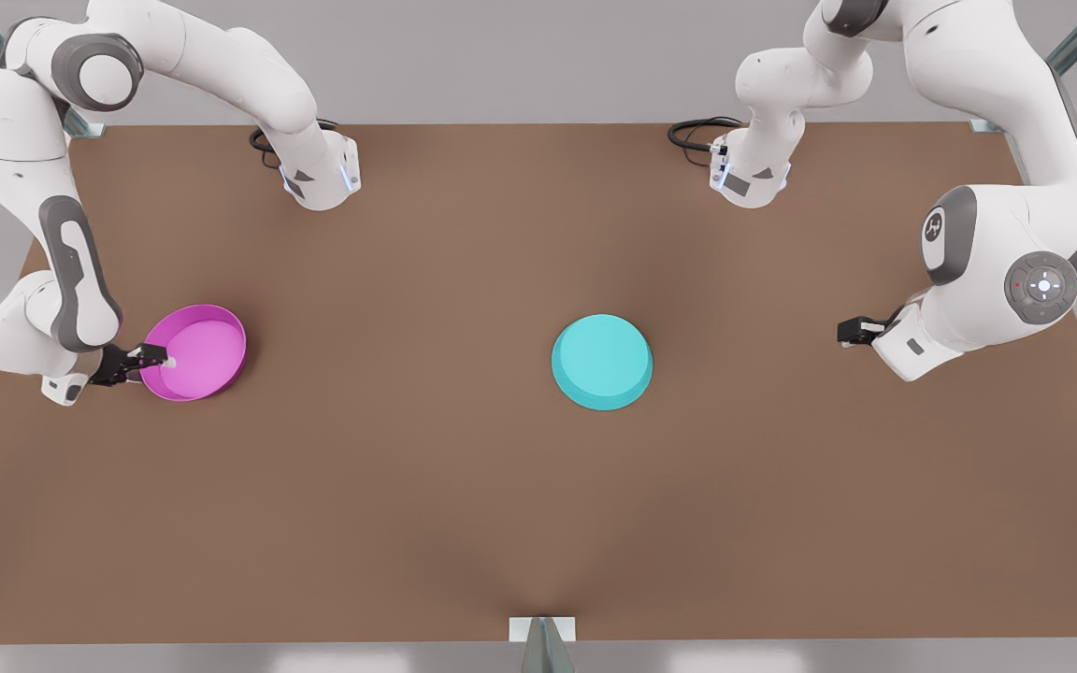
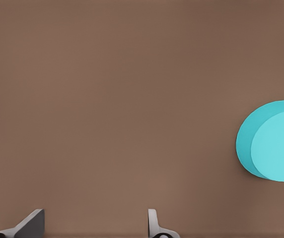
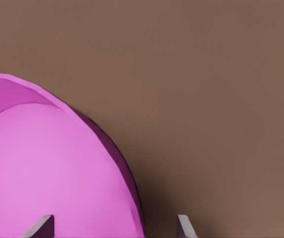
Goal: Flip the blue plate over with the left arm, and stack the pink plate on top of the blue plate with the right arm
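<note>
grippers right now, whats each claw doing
Left claw: open, empty, away from the blue plate.
Right claw: open, straddling the pink plate rim, not yet clamped.

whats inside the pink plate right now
The pink plate holds nothing but one finger of the right gripper, whose fingers straddle its rim at the front view's left. The brown table under the plate is covered.
</note>
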Tool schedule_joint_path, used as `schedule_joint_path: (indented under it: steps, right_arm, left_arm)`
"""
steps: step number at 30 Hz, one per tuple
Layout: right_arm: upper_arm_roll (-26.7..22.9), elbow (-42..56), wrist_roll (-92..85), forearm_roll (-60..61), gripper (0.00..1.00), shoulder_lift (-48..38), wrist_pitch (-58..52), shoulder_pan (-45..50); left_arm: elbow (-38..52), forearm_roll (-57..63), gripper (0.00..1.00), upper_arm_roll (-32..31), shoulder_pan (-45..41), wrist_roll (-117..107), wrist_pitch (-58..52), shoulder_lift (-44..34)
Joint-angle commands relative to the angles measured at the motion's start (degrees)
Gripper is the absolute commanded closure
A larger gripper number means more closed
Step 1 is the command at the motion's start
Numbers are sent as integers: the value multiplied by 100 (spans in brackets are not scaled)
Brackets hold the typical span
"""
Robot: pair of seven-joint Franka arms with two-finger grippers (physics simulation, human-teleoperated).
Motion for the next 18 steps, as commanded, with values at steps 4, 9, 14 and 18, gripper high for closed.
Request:
schedule_joint_path:
  steps: [4,9,14,18]
  right_arm:
    - [-1,1,9,0,25,35,1,1]
    - [-1,1,0,0,35,44,1,1]
    - [8,9,0,0,44,44,-8,9]
    - [8,9,9,0,55,44,-8,18]
  left_arm:
    - [0,-14,0,0,-149,0,0,0]
    - [0,-14,0,0,-149,0,0,0]
    - [0,-6,0,9,-149,0,0,0]
    - [0,-6,0,9,-149,0,0,0]
